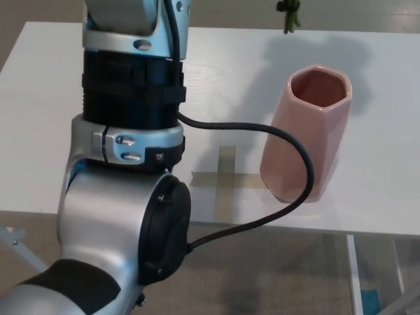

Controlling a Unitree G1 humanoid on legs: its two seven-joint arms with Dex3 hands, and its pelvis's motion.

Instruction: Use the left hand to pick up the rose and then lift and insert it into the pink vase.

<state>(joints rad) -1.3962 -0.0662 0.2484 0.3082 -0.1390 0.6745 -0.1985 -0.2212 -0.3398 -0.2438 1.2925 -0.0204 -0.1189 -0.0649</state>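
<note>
The pink vase (307, 134) stands upright on the white table (46, 98), right of centre, with its mouth open toward me. A short green piece of the rose stem (287, 16) hangs down from the top edge of the picture, behind the vase and a little left of its mouth. The flower itself is out of the picture. My left arm (128, 131) fills the left and middle foreground and rises out of the top; its hand is out of view. No part of my right arm shows.
A cross of beige tape (226, 177) lies on the table just left of the vase's foot. A black cable (289, 190) loops from my left arm across the front of the vase and the table's front edge. Floor shows below the front edge.
</note>
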